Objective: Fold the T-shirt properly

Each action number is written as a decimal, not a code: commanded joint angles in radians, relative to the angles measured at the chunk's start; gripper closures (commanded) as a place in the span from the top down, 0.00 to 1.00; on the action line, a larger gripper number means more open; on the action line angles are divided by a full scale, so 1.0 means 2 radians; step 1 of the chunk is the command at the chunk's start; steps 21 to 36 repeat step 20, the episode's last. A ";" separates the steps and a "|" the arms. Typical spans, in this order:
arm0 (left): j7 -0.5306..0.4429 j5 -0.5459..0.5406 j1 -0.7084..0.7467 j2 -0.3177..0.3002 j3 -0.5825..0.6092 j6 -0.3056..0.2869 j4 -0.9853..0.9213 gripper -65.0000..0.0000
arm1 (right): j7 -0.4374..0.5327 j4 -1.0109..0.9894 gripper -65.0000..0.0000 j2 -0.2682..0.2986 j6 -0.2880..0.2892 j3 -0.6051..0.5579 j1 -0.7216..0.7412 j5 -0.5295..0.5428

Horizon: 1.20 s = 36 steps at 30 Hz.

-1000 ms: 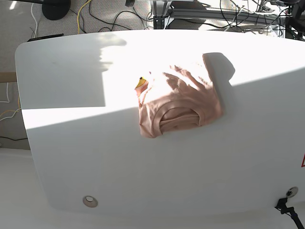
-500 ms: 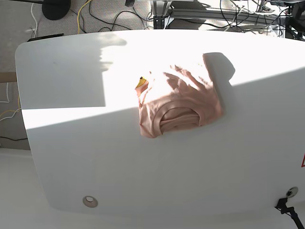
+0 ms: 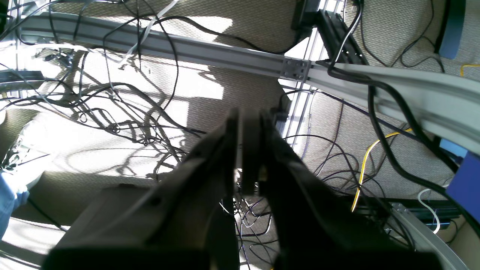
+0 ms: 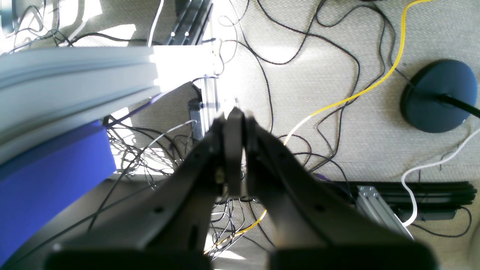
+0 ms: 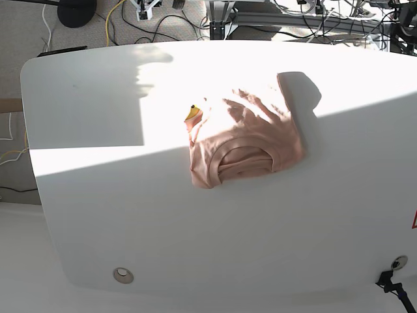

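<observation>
The salmon-pink T-shirt (image 5: 251, 134) lies folded into a compact bundle near the middle of the white table (image 5: 130, 208), its ribbed neck opening facing the front and a banana's yellow tip (image 5: 191, 115) poking out at its left edge. No arm is over the table in the base view. My left gripper (image 3: 247, 120) is shut with nothing between its fingers and points at the cabled floor. Likewise my right gripper (image 4: 233, 123) is shut and empty, also aimed at the floor away from the shirt.
Aluminium frame rails (image 3: 232, 54) and tangled cables (image 4: 337, 101) cover the carpet beyond the table's far edge. A dark round stand base (image 4: 437, 95) sits on the floor. Two round grommets (image 5: 123, 274) mark the table's front.
The T-shirt has not moved. A white piece of gear now shows at the top edge beyond the table's far side.
</observation>
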 commanded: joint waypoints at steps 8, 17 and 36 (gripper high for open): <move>0.067 0.000 -0.038 0.001 0.000 -0.002 -0.006 0.00 | 0.004 -0.028 0.00 0.004 0.001 0.000 0.025 0.002; 0.126 0.000 -0.069 0.008 0.000 0.005 -0.006 0.00 | 0.002 -0.038 0.00 0.003 0.001 0.000 0.047 0.002; 0.134 0.000 -0.069 0.009 0.000 0.022 -0.006 0.00 | 0.003 -0.084 0.00 0.003 0.001 0.000 0.077 0.002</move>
